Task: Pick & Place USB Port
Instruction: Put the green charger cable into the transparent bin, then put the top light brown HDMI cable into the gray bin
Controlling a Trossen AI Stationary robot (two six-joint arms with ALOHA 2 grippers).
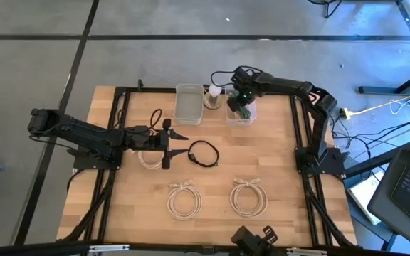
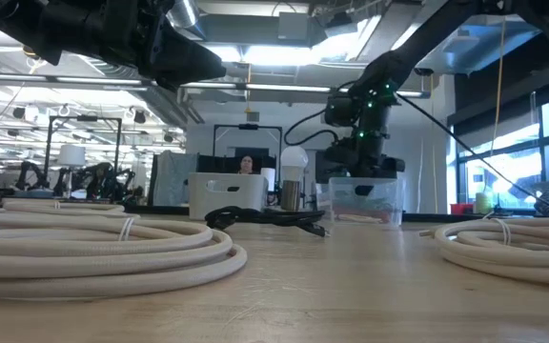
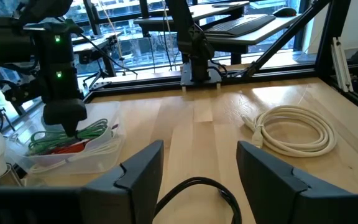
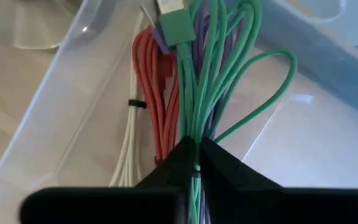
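A clear bin [image 1: 241, 118] at the table's far side holds bundled cables: green [image 4: 211, 74], red [image 4: 157, 93], white and purple. My right gripper [image 4: 197, 163] reaches down into it and is shut on the green bundle. It also shows in the high view [image 1: 242, 107] and in the left wrist view [image 3: 67, 115]. My left gripper [image 1: 176, 148] hovers open at the table's left middle. Its fingers point toward a black coiled cable [image 1: 203, 153] lying flat on the wood, and a loop of that cable [image 3: 197, 186] shows between them. My right gripper pinches the green cable bundle [image 4: 194, 134] between its two fingers, at a point along its bundled strands. The fingers come from above, pointing down into the bin and lying across the strands. The loops [image 3: 73, 134] lie in the bin beside the red and white cables.
An empty clear bin [image 1: 188, 104] stands left of the filled one, with a white bulb and a cup [image 1: 213, 96] between them. Two white cable coils [image 1: 184, 200] [image 1: 248, 197] lie near the front edge, and another [image 1: 148, 158] lies under my left arm. Black frame rails line the table's sides.
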